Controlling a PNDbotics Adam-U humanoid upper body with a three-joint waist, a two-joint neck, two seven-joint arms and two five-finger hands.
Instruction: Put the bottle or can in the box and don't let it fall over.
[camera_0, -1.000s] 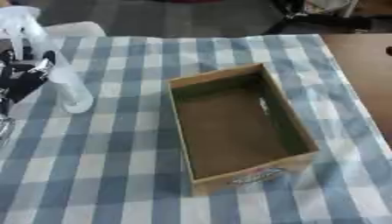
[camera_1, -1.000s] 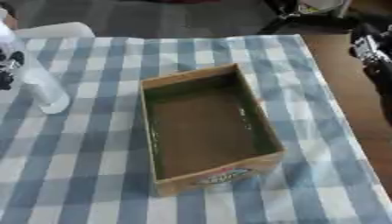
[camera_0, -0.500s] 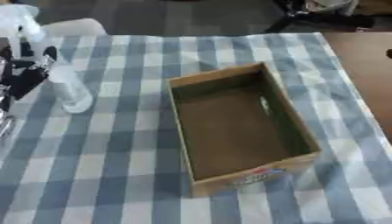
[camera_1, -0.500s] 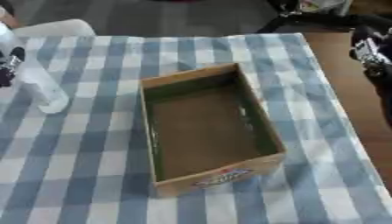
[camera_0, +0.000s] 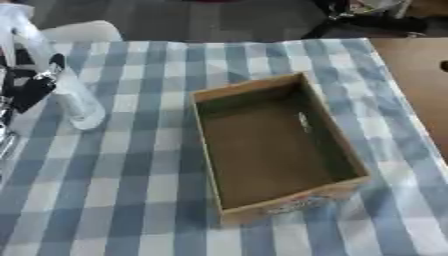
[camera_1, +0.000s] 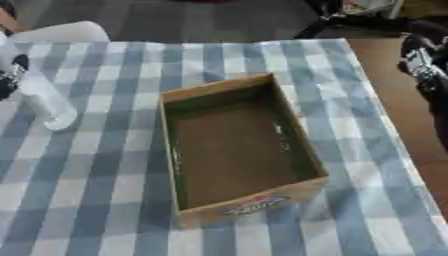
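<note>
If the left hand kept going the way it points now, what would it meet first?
The clear bottle. The left hand sits at the view's left edge with its fingers right against the bottle, apparently already touching. The open box lies further right, past bare checked cloth.

A clear plastic bottle (camera_0: 66, 90) stands upright on the checked cloth, left of the open cardboard box (camera_0: 271, 145).

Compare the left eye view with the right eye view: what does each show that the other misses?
Only the left eye view shows the left hand well, its black fingers curled round the clear bottle at the table's left edge. Only the right eye view shows the right hand, off the cloth at the right edge; its fingers are unclear. Both share the bottle standing upright, the empty cardboard box and the blue checked tablecloth.
</note>
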